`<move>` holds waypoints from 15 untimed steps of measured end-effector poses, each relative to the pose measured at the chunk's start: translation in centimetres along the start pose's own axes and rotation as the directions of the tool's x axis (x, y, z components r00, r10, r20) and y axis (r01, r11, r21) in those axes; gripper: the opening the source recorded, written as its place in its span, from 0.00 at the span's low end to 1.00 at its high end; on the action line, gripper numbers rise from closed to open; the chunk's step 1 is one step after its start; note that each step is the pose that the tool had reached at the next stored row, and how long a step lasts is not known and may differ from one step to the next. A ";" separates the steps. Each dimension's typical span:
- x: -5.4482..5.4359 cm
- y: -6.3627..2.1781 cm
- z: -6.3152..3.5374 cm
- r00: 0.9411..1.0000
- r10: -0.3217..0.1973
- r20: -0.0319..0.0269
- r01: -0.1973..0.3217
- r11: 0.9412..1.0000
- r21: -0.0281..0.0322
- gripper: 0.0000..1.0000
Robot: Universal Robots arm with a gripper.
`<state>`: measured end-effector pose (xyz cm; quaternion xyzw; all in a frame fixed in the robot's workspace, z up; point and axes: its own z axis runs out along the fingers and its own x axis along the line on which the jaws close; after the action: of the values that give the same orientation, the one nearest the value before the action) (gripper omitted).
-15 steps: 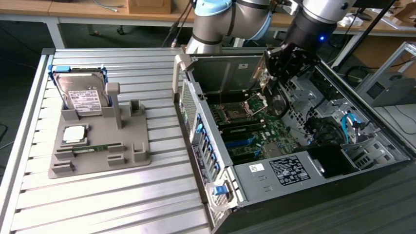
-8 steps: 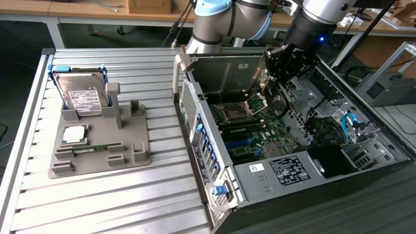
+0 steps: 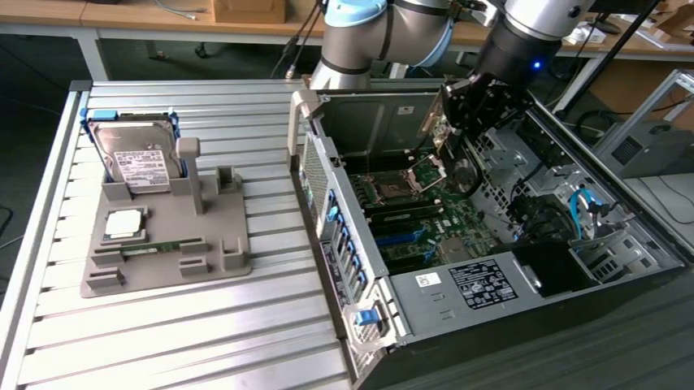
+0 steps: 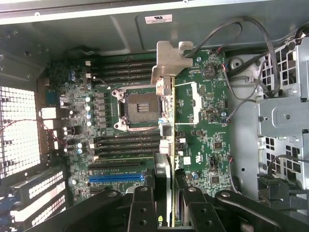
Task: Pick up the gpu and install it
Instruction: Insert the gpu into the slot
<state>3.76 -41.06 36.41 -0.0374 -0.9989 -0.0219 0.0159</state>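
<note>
**While the gpu hangs in the grip, the install is not done**

As things stand, you have the pick-up behind you and the seating ahead. The gripper is over the open computer case, its fingers pinching the card from both sides, partly closed with the thin board between them. In the exterior view the gripper stands above the far end of the motherboard, and the gpu shows as a dark card with a round fan just beneath it. By my reading it is clear of the board and not yet in any slot. The blue slot on the motherboard carries no card, and the gpu lies off to one side of it, passing just beside the CPU socket.

You are looking at the card edge-on from the wrist, so its flat faces meet the fingers. Its long axis runs from the grip straight out to the silver bracket, which leads, pointing toward the grey case wall that bears a white label. How steeply it tilts toward the board I cannot settle.

On the table, the grey fixture holds the hard drive, well apart from the case.
</note>
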 end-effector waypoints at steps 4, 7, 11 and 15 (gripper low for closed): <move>0.0 0.00 0.00 1.000 -0.008 0.000 0.008 1.000 0.000 0.27; 0.0 0.00 0.00 1.000 -0.015 -0.001 0.015 1.000 0.000 0.27; 0.0 0.00 0.02 1.000 -0.027 -0.001 0.027 1.000 0.001 0.27; 0.0 0.00 0.04 0.998 -0.061 -0.003 0.061 0.998 0.002 0.27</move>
<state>3.76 -41.06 36.37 -0.0069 -0.9996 -0.0214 0.0165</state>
